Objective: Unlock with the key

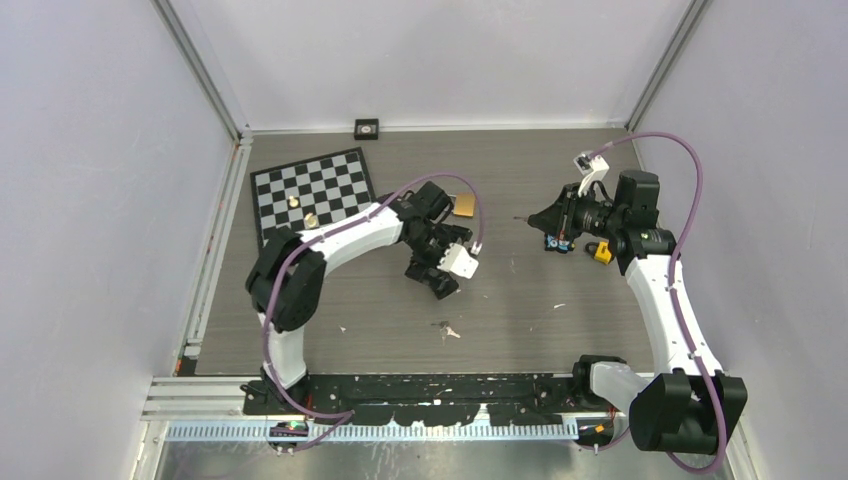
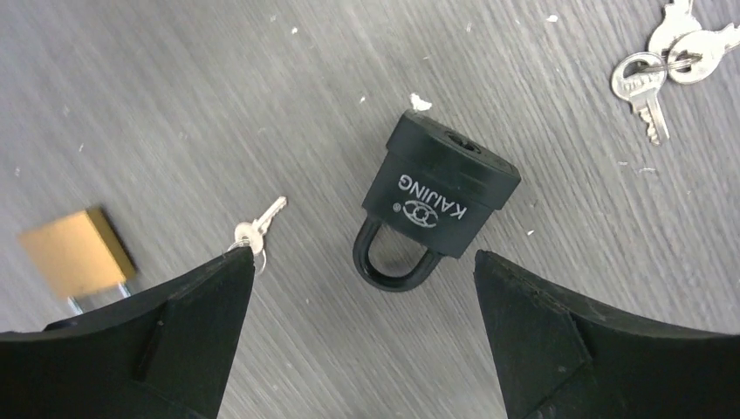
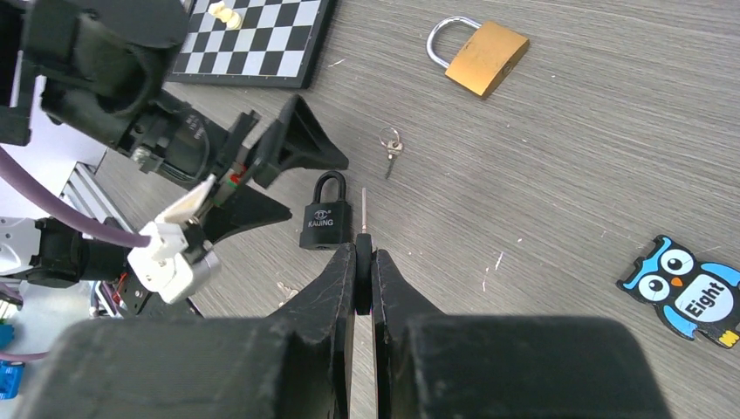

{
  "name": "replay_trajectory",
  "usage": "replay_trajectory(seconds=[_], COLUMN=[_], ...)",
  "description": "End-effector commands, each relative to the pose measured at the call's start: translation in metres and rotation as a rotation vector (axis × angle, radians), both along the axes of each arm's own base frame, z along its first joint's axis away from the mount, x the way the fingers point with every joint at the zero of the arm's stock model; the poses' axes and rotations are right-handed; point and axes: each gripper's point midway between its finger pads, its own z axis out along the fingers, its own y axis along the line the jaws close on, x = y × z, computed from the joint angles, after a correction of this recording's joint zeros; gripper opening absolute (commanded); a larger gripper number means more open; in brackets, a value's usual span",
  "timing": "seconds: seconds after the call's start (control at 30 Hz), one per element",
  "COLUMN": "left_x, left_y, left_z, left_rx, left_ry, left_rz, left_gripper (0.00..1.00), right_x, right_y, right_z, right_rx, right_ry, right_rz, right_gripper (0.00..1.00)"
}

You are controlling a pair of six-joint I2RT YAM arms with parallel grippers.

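Observation:
A black padlock (image 2: 436, 196) lies flat on the table, shackle toward my left gripper (image 2: 363, 255). That gripper hovers above it, open and empty, one finger to each side of the shackle. From above, my left gripper (image 1: 435, 273) covers the lock. My right gripper (image 3: 364, 249) is shut on the black head of a key (image 3: 363, 214). The key's thin blade points left, just right of the black padlock (image 3: 324, 214) and clear of it. In the top view my right gripper (image 1: 533, 217) sits well right of the left one.
A brass padlock (image 3: 478, 54) lies further back, a small loose key (image 3: 390, 148) beside it. A key bunch (image 2: 663, 65) lies nearer the arm bases. A chessboard (image 1: 313, 190) with two pieces sits at the back left. An owl sticker (image 3: 689, 292) lies to the right.

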Motion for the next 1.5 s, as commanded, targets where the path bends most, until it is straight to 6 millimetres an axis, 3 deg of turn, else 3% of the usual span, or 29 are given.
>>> replay_trajectory(seconds=[0.0, 0.27, 0.37, 0.43, 0.57, 0.73, 0.83, 0.97, 1.23, 1.37, 1.47], left_x=[-0.024, -0.037, -0.037, -0.036, -0.038, -0.041, -0.045, -0.050, -0.041, -0.030, -0.026], left_y=[0.001, -0.004, -0.007, -0.006, -0.004, 0.000, 0.003, 0.006, 0.023, 0.022, 0.024], left_z=[-0.010, -0.037, -0.043, -0.049, -0.053, -0.043, -0.033, -0.034, -0.054, -0.055, -0.056], left_rx=[0.077, 0.184, 0.192, 0.202, 0.218, 0.188, 0.149, 0.125, 0.188, 0.187, 0.213], left_ry=[0.035, 0.053, 0.051, 0.060, 0.098, 0.139, 0.142, 0.149, 0.066, 0.020, 0.025], left_rz=[-0.275, -0.394, -0.386, -0.374, -0.326, -0.264, -0.248, -0.218, -0.215, -0.254, -0.286], left_gripper=[1.00, 0.97, 0.91, 0.84, 0.59, 0.42, 0.44, 0.47, 0.87, 0.90, 0.86], right_x=[-0.001, -0.003, -0.004, -0.004, -0.004, -0.005, -0.004, -0.003, -0.002, -0.002, -0.003], right_y=[0.002, 0.004, 0.005, 0.006, 0.007, 0.007, 0.008, 0.008, 0.008, 0.009, 0.008], right_z=[0.014, 0.015, 0.014, 0.014, 0.013, 0.011, 0.011, 0.009, 0.006, 0.005, 0.005], right_rx=[0.015, 0.022, 0.028, 0.031, 0.036, 0.043, 0.045, 0.045, 0.049, 0.053, 0.050], right_ry=[-0.054, -0.056, -0.049, -0.047, -0.041, -0.033, -0.033, -0.027, -0.017, -0.014, -0.017], right_rz=[0.017, 0.029, 0.037, 0.044, 0.047, 0.051, 0.053, 0.055, 0.057, 0.060, 0.059], right_gripper=[0.00, 0.00, 0.00, 0.00, 0.00, 0.01, 0.01, 0.00, 0.00, 0.01, 0.00])
